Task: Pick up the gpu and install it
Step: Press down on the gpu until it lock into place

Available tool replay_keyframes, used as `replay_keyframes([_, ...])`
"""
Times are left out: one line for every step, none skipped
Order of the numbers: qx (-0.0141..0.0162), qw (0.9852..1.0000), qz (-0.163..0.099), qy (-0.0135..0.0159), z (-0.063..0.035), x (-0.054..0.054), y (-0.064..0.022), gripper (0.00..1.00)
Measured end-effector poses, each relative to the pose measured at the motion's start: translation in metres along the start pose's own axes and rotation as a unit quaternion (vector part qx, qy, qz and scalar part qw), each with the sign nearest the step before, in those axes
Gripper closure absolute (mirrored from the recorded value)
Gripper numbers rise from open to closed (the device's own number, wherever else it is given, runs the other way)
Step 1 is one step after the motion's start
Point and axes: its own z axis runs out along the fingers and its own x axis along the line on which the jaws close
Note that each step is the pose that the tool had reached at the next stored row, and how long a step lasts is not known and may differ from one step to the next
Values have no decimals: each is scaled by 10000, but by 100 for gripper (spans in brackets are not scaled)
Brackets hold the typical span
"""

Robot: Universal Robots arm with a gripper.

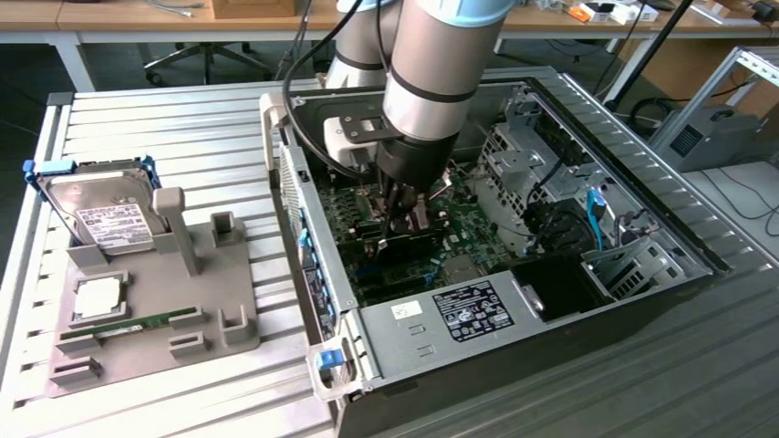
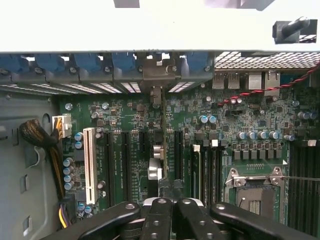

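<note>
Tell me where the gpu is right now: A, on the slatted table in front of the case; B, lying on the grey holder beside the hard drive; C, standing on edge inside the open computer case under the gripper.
C: the gpu stands on edge over the motherboard inside the computer case, directly under the gripper.

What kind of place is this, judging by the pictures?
Probably a robotics lab or workshop: an open computer case lies on a slatted metal table, a fixture presents parts, and workbenches stand behind.

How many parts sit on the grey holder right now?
3: hard drive at the far end, processor chip in the middle, green memory stick nearest the camera. None seem hidden.
</note>
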Motion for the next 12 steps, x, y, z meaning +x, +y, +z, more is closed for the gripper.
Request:
replay_keyframes([0,10000,0,0,0,0,3,89])
replay_keyframes([0,10000,0,0,1,0,5,89])
replay_keyframes([-1,10000,0,0,1,0,5,89])
replay_keyframes([-1,10000,0,0,1,0,6,89])
replay_keyframes([-1,10000,0,0,1,0,6,89])
replay_keyframes([0,10000,0,0,1,0,6,89])
replay_keyframes([0,10000,0,0,1,0,6,89])
replay_keyframes([0,10000,0,0,0,0,6,89])
replay_keyframes([0,10000,0,0,1,0,6,89])
replay_keyframes([-1,10000,0,1,3,1,7,89])
replay_keyframes([-1,10000,0,1,6,1,8,89])
replay_keyframes([-1,10000,0,1,7,1,9,89])
